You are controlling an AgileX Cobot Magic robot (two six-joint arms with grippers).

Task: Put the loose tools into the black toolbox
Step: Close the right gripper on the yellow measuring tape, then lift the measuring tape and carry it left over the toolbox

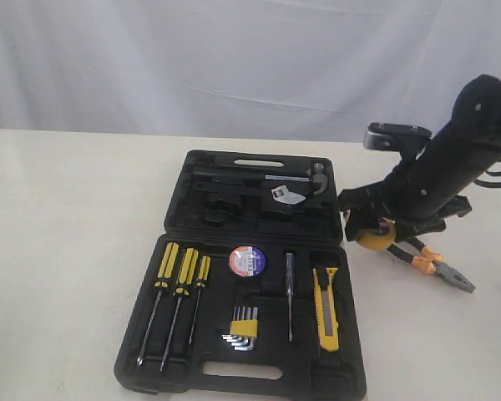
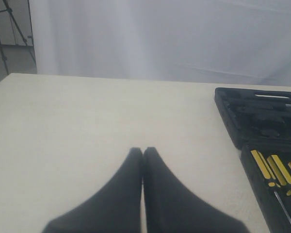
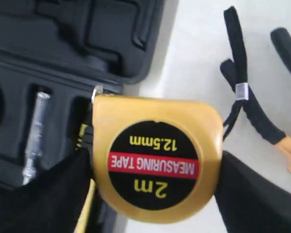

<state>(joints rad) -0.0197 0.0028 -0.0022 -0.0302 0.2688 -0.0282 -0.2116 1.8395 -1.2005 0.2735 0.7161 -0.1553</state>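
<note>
The black toolbox (image 1: 142, 351) lies open at the table's middle. In it sit the tape roll (image 1: 247, 261) and the yellow-black utility knife (image 1: 326, 308). My right gripper (image 1: 369, 227) is shut on the round yellow tape measure (image 1: 376, 235), holding it just off the box's right edge; the right wrist view shows the tape measure (image 3: 155, 158) between both fingers (image 3: 43, 194), above the box edge (image 3: 63, 63). The pliers (image 1: 438, 269) lie on the table right of the gripper, their handles (image 3: 247, 97) visible in the wrist view too. My left gripper (image 2: 143, 151) is shut and empty over bare table.
Three yellow-black screwdrivers (image 1: 177, 292), a hex key set (image 1: 242, 327) and a thin tester screwdriver (image 1: 289, 292) fill slots in the box base. A hammer and wrench (image 1: 292, 188) lie in the lid half. A white curtain hangs behind the table.
</note>
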